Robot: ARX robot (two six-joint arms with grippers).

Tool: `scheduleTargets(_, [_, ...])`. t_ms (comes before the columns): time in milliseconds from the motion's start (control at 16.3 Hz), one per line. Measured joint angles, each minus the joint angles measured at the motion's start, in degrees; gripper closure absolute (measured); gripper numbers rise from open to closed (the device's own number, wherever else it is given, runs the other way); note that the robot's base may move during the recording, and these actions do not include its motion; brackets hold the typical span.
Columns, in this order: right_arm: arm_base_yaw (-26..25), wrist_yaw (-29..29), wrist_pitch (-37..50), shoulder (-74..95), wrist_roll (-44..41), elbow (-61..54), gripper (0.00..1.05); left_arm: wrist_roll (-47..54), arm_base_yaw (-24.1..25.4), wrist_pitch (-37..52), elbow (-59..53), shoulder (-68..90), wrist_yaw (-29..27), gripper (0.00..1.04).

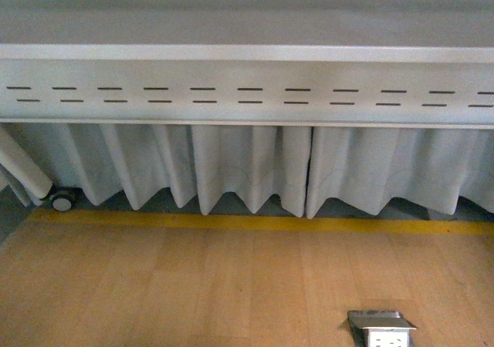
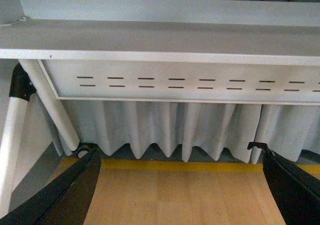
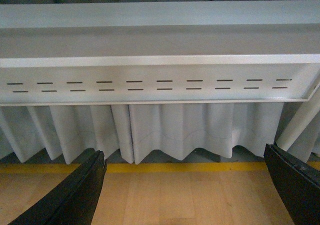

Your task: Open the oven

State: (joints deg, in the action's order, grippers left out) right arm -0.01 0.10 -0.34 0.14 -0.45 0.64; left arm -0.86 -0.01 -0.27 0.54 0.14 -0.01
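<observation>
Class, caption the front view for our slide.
White slotted table panel above pleated white curtain, yellow floor stripe; no oven visible.

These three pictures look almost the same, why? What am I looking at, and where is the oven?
A robot with two arms took them. One camera sits on its body; the other two sit on its wrists. All three look at the underside edge of a grey table with a slotted panel, a pale curtain hanging below, a yellow line and a wooden floor. A small metal floor box shows in the body view. The black shapes in the wrist pictures are the fingers of the left end effector and right end effector, spread apart and holding nothing. No oven shows in any picture.
</observation>
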Motion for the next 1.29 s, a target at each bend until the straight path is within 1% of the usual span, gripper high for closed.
scheduleTargets(1288, [0.0, -0.1, 0.2, 0.0, 0.0, 0.0, 0.07, 0.3, 0.0, 0.1, 0.0, 0.0, -0.1, 0.07])
